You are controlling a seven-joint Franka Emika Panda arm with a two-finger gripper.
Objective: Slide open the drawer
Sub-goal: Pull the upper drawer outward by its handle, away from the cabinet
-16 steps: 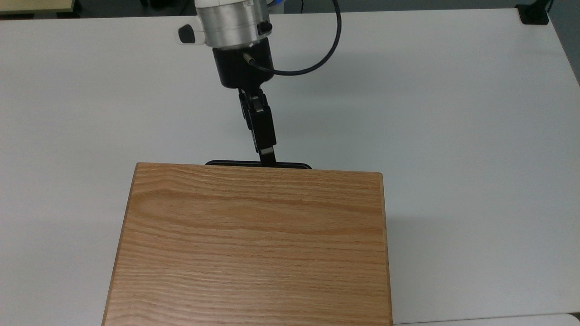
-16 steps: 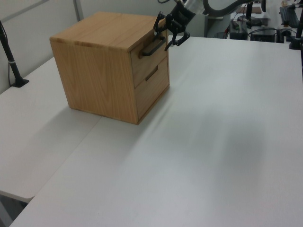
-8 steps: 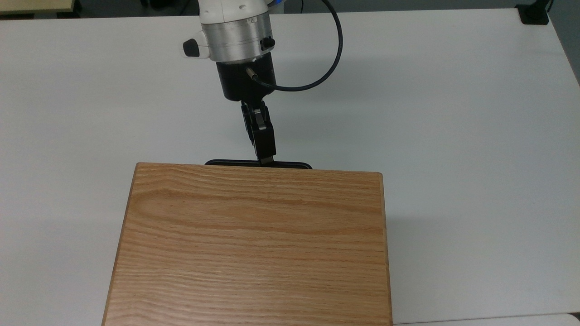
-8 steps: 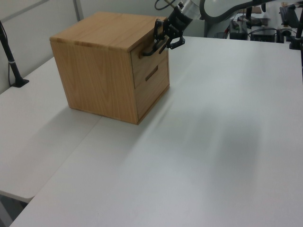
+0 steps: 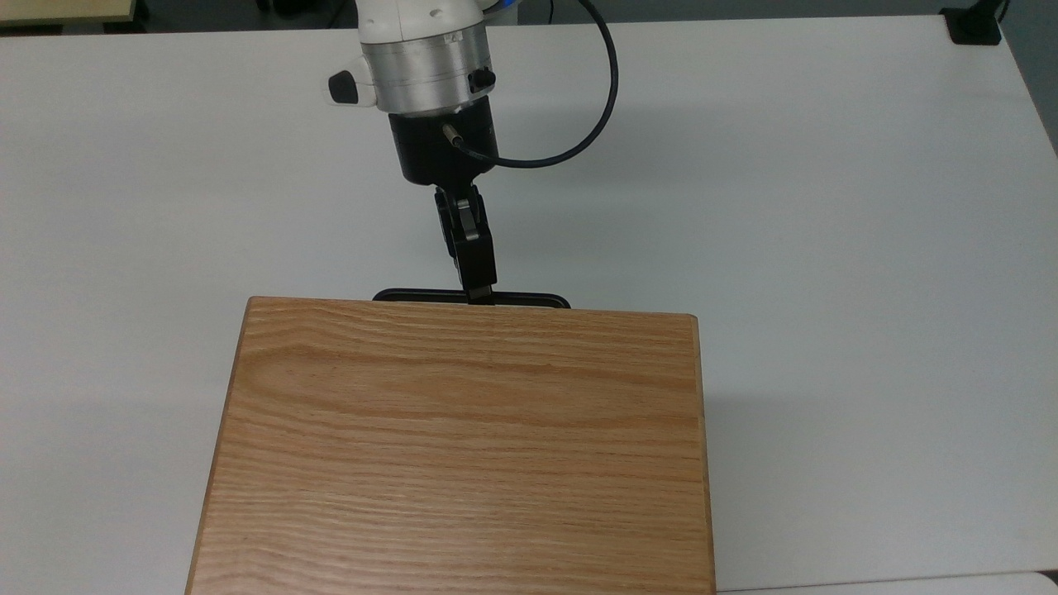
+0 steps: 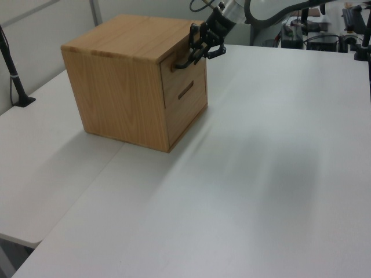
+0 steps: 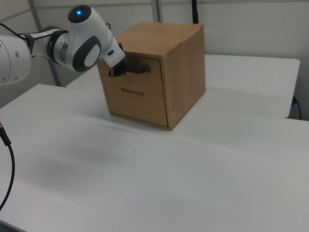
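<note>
text: none legible | labels: none | brands: none | numbers: none

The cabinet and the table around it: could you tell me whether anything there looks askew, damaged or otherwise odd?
Nothing stands out. The cabinet sits square and upright on the white table, both drawer fronts look flush and unmarked, and the hand meets the upper drawer's black bar handle near its middle.

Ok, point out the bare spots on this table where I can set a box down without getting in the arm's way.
The white table is bare on the top view's right of the wooden cabinet, and on the top view's left too. In the left view, the wide stretch in front of the cabinet is free. It is crowded only at the black bar handle of the top drawer, where the claw sits.
</note>
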